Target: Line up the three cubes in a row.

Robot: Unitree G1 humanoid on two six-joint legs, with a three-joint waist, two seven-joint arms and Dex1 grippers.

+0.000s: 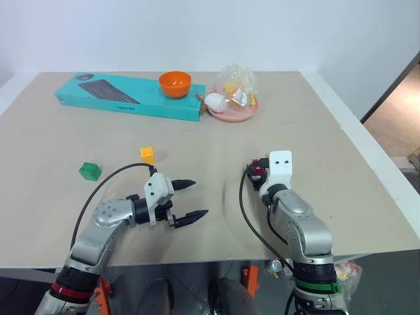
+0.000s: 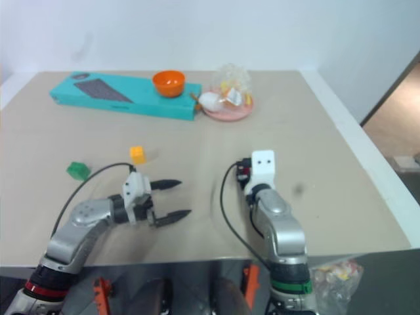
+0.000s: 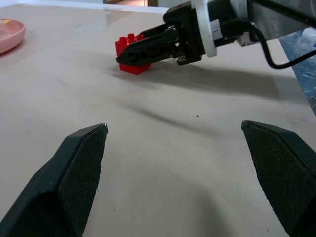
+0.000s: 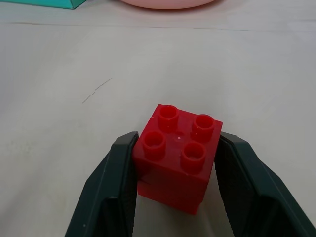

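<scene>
Red studded plastic cube point(image 4: 178, 157) is being pinched between the right gripper point(image 4: 175, 170) jaws (left gripper point(image 1: 188, 199) jaws spread, empty).

- Sitting upright on the table, studs up, red cube point(image 4: 177, 157), pinched between two black fingers.
- Resting well to its left, yellow cube point(image 1: 147, 155), studs up.
- Lying farther left, green cube point(image 1: 90, 171), slightly nearer.

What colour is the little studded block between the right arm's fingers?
Red: the small red studded plastic cube, clearest in the right wrist view.
</scene>
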